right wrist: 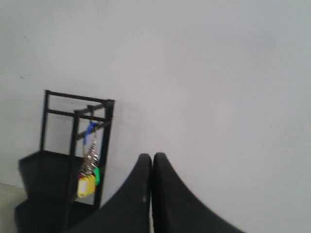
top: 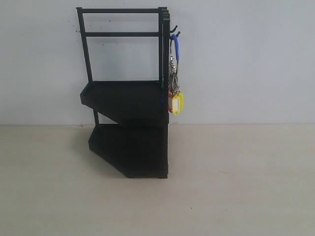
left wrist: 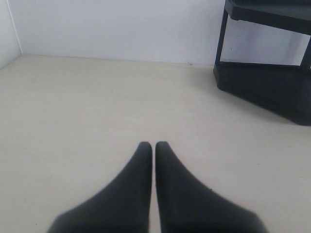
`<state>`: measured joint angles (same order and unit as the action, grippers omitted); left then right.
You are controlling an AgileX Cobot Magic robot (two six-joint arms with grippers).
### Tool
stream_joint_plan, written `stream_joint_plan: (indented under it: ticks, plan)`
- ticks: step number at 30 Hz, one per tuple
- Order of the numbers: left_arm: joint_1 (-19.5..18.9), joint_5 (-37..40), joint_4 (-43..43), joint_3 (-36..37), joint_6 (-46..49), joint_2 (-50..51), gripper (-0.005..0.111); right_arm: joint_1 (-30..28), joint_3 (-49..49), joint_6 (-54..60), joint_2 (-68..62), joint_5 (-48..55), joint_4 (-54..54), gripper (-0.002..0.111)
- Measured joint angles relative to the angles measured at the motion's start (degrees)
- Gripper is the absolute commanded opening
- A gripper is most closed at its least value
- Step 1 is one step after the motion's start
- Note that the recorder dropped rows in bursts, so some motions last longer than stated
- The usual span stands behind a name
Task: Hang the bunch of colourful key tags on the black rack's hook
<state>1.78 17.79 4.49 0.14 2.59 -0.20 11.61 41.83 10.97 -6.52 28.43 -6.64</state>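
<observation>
The black rack [top: 130,93] stands on the pale table against the white wall. The colourful key tag bunch [top: 175,96] hangs by its blue loop from a small hook [top: 174,32] on the rack's upper right side, yellow tag lowest. The right wrist view shows the same bunch [right wrist: 88,174] dangling on the rack [right wrist: 73,160], well away from my right gripper [right wrist: 152,156], which is shut and holds nothing. My left gripper [left wrist: 153,144] is shut too, empty, above bare table with the rack's lower shelf [left wrist: 272,87] off to one side. Neither gripper appears in the exterior view.
The pale table [top: 236,187] spreads in front of and beside the rack. A white wall [top: 246,59] closes the back. In the left wrist view a wall corner [left wrist: 17,48] shows at one side.
</observation>
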Motion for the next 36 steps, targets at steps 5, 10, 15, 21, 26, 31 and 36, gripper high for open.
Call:
stream_joint_plan:
  ticks: [5,10,15,21,26,31,36]
  plan:
    - [0.0,0.0,0.0,0.0,0.0,0.0,0.004,-4.1,-10.2,0.8,4.8,-0.4,1.3,0.000]
    - [0.0,0.0,0.0,0.0,0.0,0.0,0.004,-4.3,-23.1,0.9,6.2,-5.9,1.4,0.000]
    - [0.0,0.0,0.0,0.0,0.0,0.0,0.004,-4.4,-36.3,0.9,6.2,-18.7,1.6,0.000]
    - [0.0,0.0,0.0,0.0,0.0,0.0,0.004,-4.4,-41.4,2.1,6.2,-24.4,1.8,0.000]
    - [0.0,0.0,0.0,0.0,0.0,0.0,0.004,-4.4,-41.6,2.5,6.2,-23.1,2.1,0.000]
    - [0.0,0.0,0.0,0.0,0.0,0.0,0.004,-4.4,-41.6,-2.2,6.2,-15.9,2.2,0.000]
    - [0.0,0.0,0.0,0.0,0.0,0.0,0.004,-4.4,-41.6,-8.9,6.2,-10.7,5.7,0.000]
